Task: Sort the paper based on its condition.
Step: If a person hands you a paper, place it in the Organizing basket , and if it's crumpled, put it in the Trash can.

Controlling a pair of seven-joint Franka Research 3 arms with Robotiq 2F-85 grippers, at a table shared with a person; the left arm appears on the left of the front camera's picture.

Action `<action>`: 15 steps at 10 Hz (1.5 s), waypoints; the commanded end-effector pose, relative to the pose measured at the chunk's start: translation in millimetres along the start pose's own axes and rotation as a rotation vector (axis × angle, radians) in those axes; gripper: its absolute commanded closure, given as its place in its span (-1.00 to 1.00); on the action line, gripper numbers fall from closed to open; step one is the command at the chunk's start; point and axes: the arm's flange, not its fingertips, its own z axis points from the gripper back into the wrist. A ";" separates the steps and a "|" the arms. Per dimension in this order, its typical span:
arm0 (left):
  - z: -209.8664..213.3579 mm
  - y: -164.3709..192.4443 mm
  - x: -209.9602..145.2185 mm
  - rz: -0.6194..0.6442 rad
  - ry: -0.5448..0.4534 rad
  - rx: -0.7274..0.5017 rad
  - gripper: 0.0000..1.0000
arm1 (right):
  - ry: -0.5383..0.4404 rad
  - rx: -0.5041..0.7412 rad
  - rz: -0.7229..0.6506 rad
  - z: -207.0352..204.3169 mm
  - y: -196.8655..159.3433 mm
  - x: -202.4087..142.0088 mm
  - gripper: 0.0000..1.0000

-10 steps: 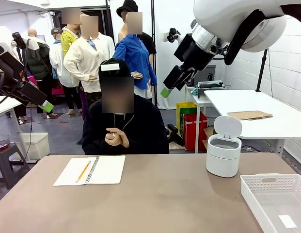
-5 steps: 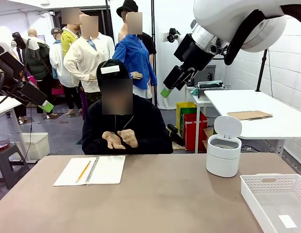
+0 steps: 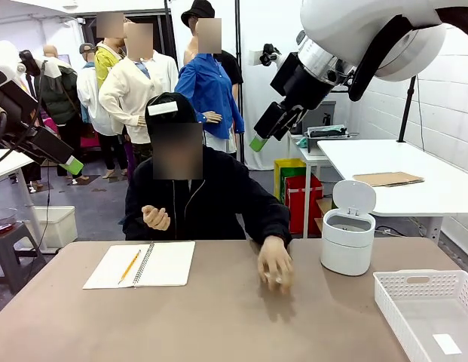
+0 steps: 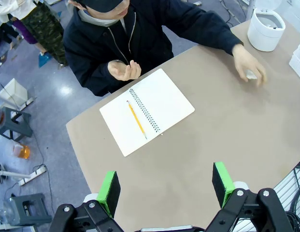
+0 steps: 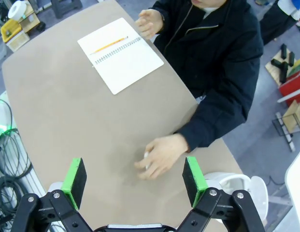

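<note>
White crumpled paper [image 4: 251, 75] down on the brown table [image 3: 218, 324], mostly covered by the person's hand [image 3: 275, 265], between the open notebook [image 3: 164, 264] and the small white bin [image 3: 347, 245]. Yellow pencil [image 3: 130, 266] lying on the notebook. Person's other hand [image 3: 155, 218] raised off the table. Left gripper [image 4: 166, 186] high above the table, jaws wide, holding nothing. Right gripper [image 5: 134, 175] aloft over the covered paper, jaws wide, empty. White basket [image 3: 422, 274] at the table's corner.
</note>
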 end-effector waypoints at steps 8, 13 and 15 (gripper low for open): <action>0.4 -0.3 0.1 0.000 0.000 0.001 -1.00 | -0.001 0.006 -0.010 -0.4 -0.3 0.9 -1.00; 0.4 -0.3 0.1 0.000 0.000 0.001 -1.00 | 0.043 0.051 -0.040 -13.2 -9.7 -2.3 -1.00; 0.4 -0.3 0.1 0.000 0.000 0.001 -1.00 | 0.148 0.082 -0.136 -38.2 -36.4 -7.7 -1.00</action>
